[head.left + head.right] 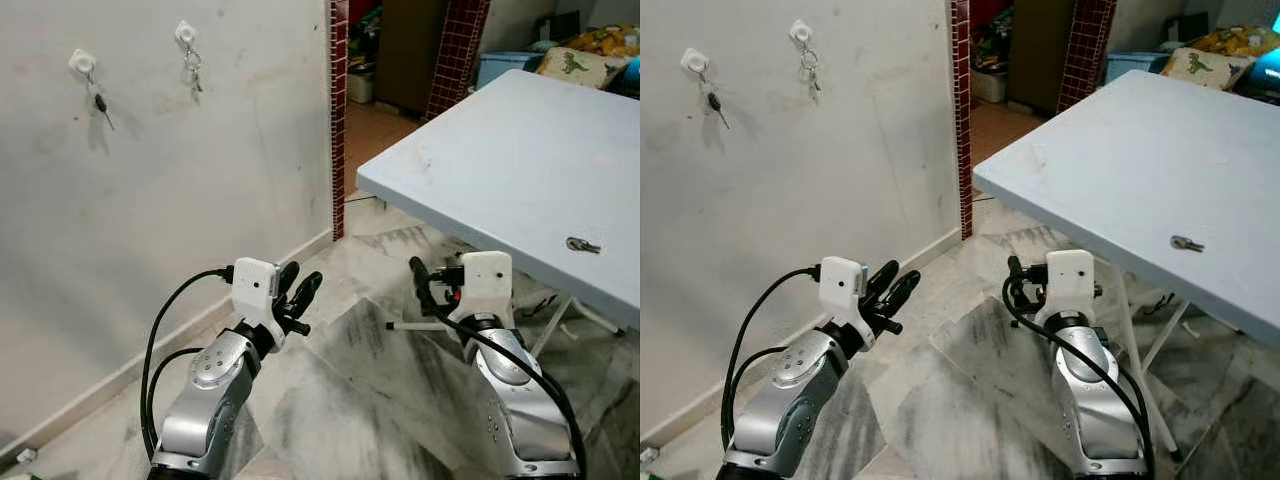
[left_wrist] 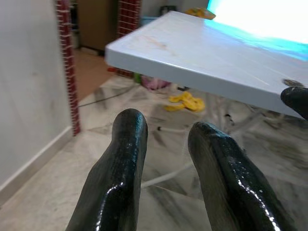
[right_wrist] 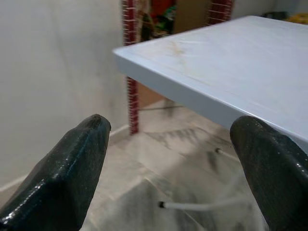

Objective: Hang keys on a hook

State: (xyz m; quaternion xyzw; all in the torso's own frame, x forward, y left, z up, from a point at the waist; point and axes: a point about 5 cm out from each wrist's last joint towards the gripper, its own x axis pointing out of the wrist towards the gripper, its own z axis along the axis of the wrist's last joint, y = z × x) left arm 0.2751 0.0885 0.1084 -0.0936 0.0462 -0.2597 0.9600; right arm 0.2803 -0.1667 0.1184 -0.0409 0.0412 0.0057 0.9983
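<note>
Still unhung: key [image 1: 583, 244] (on table [image 1: 500, 150])

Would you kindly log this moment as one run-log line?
keys: on table | hooks: both hold keys | left pincer: open, empty, low | right pincer: open, empty, just above table height

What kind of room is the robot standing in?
Probably a home's hallway or utility room. There are stick-on wall hooks with keys hanging from them, a pale folding table holding another key, a marble-look tiled floor, and a doorway with red brick posts.
</note>
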